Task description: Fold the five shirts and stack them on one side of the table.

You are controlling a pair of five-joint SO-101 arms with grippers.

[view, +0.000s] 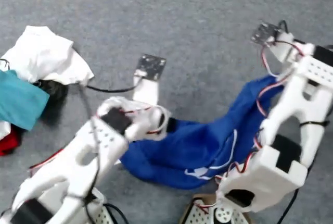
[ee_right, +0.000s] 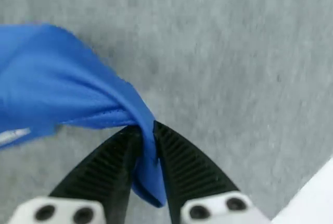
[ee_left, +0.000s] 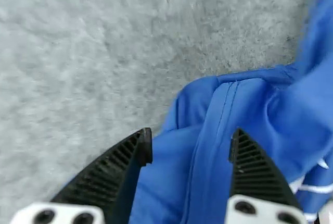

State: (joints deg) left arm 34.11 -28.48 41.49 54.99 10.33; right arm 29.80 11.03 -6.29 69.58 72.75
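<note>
Fabric of blue shirt (ee_right: 62, 88) is clenched in right pincer (ee_right: 147, 128); left pincer (ee_left: 191, 133) gapes over it.

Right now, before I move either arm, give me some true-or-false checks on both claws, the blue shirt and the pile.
1. The right claw is shut on the blue shirt. True.
2. The left claw is shut on the blue shirt. False: it is open, over the shirt's edge.
3. The blue shirt lies flat and folded. False: it is crumpled, with one end pulled up by the right claw.
4. A white shirt and a teal shirt lie together in a pile. True.
5. The blue shirt is on that pile. False: it lies apart from it, between the two arms.
</note>
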